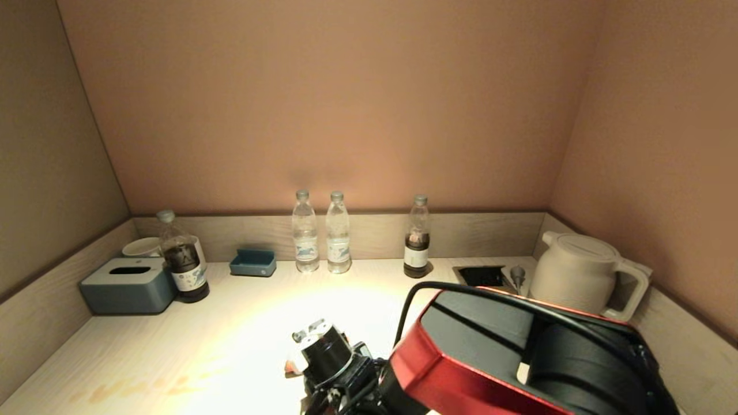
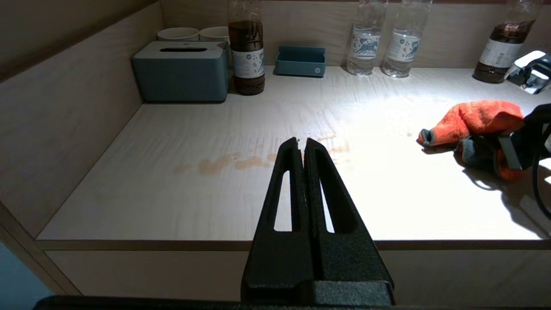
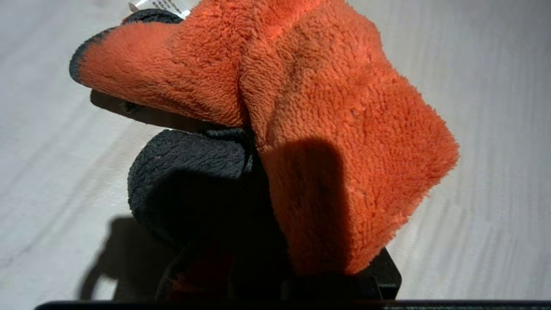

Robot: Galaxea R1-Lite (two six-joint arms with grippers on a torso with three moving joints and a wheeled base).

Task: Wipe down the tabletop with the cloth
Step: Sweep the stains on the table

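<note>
The orange cloth with a dark grey underside [image 3: 327,129] is bunched over my right gripper [image 2: 512,148], which is shut on it; the fingers are hidden under the fabric. The cloth [image 2: 473,120] sits low at the middle front of the light wooden tabletop [image 1: 230,323]. Only a small edge of the cloth [image 1: 291,366] shows in the head view, beside the right wrist. A brownish smear [image 2: 241,161] lies on the tabletop towards the front left, and it also shows in the head view [image 1: 138,389]. My left gripper [image 2: 301,144] is shut and empty, held just before the table's front edge.
Along the back wall stand a grey tissue box [image 1: 128,285], cups [image 1: 141,246], a dark bottle [image 1: 183,259], a blue tray [image 1: 253,262], two water bottles [image 1: 304,233], another dark bottle [image 1: 416,239], a recessed socket [image 1: 481,275] and a white kettle [image 1: 582,274]. Walls close both sides.
</note>
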